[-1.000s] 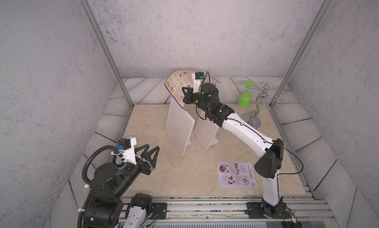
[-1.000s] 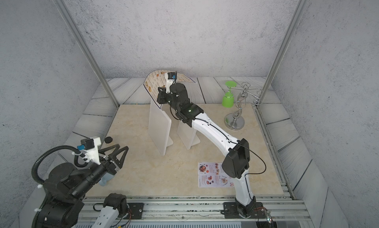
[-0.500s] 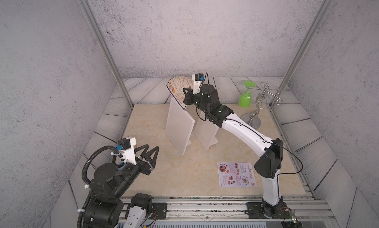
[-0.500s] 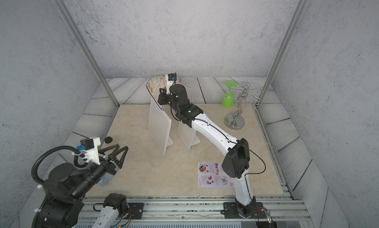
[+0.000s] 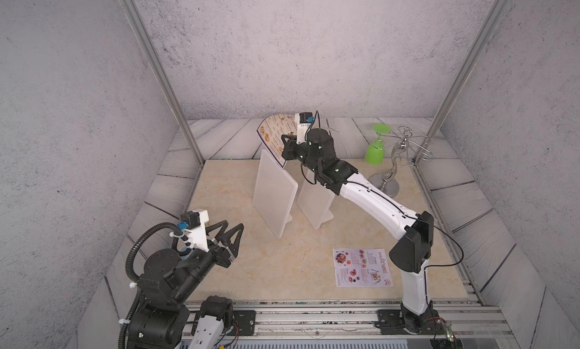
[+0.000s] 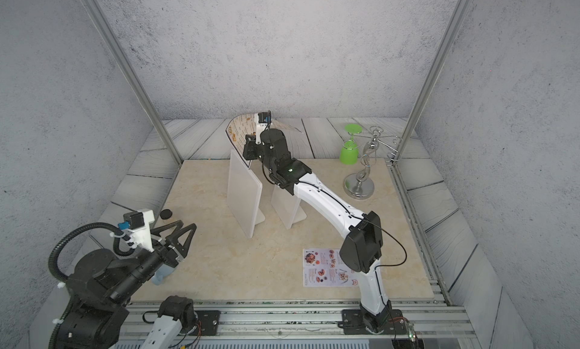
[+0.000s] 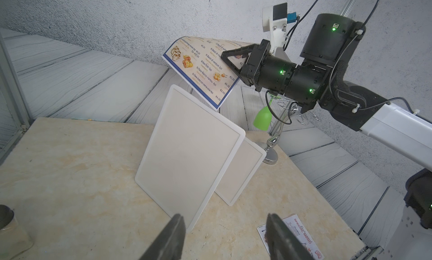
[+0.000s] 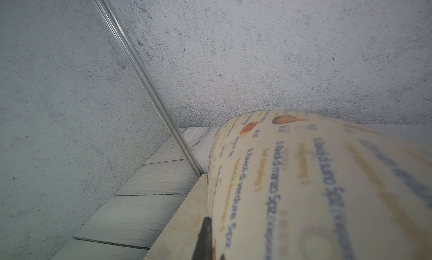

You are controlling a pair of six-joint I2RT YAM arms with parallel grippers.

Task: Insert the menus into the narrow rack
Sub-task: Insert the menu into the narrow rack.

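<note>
Cream menu [image 7: 201, 67] clamped in right claw [image 7: 225, 56], corner seemingly at white rack [image 7: 187, 149] top | left claw [image 7: 225, 220] parted, empty

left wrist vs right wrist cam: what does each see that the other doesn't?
Left wrist only: taller white rack, shorter white rack, small menu flat on the table, green glass, chrome stand, and the left gripper with jaws open and empty.
Right wrist only: nothing new, just a blurred close-up of the sheet's bowed face.
Both: large menu, right gripper shut on it (the right wrist shows only one finger), table, grey wall.
</note>
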